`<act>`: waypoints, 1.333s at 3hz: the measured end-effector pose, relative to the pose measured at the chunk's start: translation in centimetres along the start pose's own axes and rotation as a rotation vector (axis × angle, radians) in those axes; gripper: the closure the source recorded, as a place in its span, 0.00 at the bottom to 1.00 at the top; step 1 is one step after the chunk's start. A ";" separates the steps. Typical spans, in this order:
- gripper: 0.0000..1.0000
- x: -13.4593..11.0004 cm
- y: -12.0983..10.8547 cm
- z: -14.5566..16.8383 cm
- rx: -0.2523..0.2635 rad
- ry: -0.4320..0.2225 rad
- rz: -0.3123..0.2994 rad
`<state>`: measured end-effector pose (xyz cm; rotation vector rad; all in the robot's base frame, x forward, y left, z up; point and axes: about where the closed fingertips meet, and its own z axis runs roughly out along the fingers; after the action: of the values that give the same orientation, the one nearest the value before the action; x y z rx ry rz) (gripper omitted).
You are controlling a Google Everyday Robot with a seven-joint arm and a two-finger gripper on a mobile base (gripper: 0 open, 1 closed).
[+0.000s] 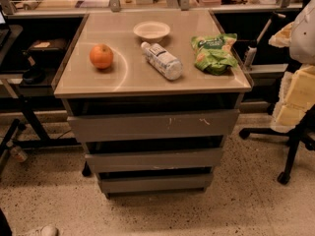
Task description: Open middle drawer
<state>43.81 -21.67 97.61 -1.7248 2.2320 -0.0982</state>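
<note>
A grey cabinet holds three stacked drawers. The middle drawer (155, 160) has a plain flat grey front with no handle. It sits below the taller top front (152, 125), which has white scratch marks, and above the narrowest bottom front (155, 183). None of the inside of the middle drawer shows. My arm hangs at the right edge of the view, with the gripper (290, 107) beside the cabinet's right side, well apart from the drawer fronts and touching none of them.
On the cabinet top (128, 80) lie an orange (101, 56), a white bowl (151, 30), a plastic bottle (162, 60) on its side and a green snack bag (214, 52). An office chair base (290, 141) stands at the right and a desk leg (29, 117) at the left.
</note>
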 end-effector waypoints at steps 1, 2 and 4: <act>0.00 0.0 0.0 0.0 0.000 0.000 0.000; 0.00 -0.1 2.2 3.7 -0.069 -0.043 -0.043; 0.00 -2.1 7.8 19.2 -0.224 -0.082 -0.131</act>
<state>42.54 -14.91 77.91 -1.9521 2.1378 0.1964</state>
